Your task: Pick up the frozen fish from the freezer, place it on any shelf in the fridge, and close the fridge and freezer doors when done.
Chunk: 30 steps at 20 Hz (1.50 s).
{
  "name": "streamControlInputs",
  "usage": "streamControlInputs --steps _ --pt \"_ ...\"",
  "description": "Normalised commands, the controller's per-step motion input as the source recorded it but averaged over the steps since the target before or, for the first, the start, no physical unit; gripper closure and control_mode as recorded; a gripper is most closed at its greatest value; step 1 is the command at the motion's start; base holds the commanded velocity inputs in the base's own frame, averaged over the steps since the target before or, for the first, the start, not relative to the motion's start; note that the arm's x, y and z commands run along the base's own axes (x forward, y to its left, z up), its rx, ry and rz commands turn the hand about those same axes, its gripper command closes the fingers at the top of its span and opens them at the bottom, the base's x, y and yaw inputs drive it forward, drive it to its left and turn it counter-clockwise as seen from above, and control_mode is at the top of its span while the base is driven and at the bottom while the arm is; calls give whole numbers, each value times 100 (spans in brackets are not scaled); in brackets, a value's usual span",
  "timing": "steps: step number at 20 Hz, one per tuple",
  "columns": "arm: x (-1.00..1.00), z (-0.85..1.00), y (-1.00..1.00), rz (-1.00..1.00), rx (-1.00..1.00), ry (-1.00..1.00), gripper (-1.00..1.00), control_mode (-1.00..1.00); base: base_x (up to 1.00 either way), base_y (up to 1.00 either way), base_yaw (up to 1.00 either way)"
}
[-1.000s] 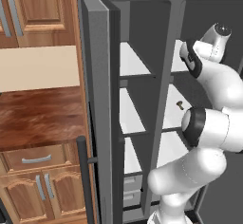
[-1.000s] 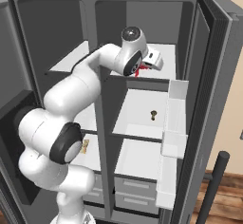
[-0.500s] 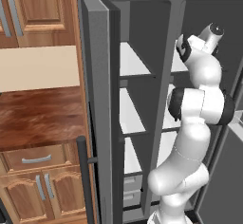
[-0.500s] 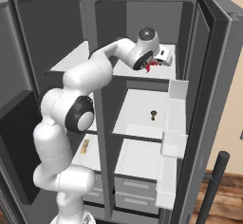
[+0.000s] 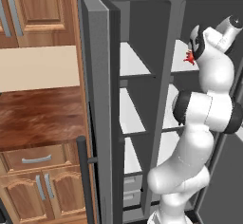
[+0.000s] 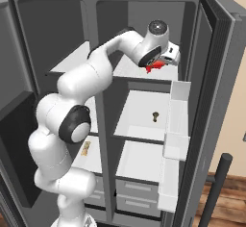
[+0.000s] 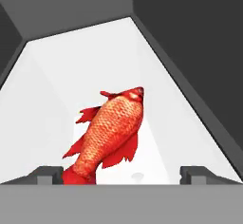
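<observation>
A red frozen fish (image 7: 108,133) is lying on the fridge's top shelf (image 6: 132,69). The gripper (image 7: 121,173) is hovering spread wide, empty. Likely rigid and slippery; gripping its thick midbody looks safest.

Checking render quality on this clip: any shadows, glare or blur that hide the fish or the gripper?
Hand view: sharp, flat light, the red fish clear on the white shelf, no glare. Right base view: the fish is half hidden under the hand, the gripper's opening unreadable. Left base view: soft and coarse, the fish a small red fleck.
</observation>
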Motion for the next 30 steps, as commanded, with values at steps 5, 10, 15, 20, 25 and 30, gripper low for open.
streamControlInputs --steps 5,10,15,20,25,30 --pt "-100 0 27 0 0 -15 -100 -100 0 0 0" --pt "-100 -13 58 0 -1 -15 -100 -100 0 0 0" --pt "-100 -2 66 3 -2 10 -100 -100 0 0 0" --pt "-100 0 73 7 -11 35 -100 -100 0 0 0" --pt "-91 -4 77 11 -14 41 -100 -100 0 0 0" --pt "-38 -10 30 9 -14 12 -100 -100 0 0 0"
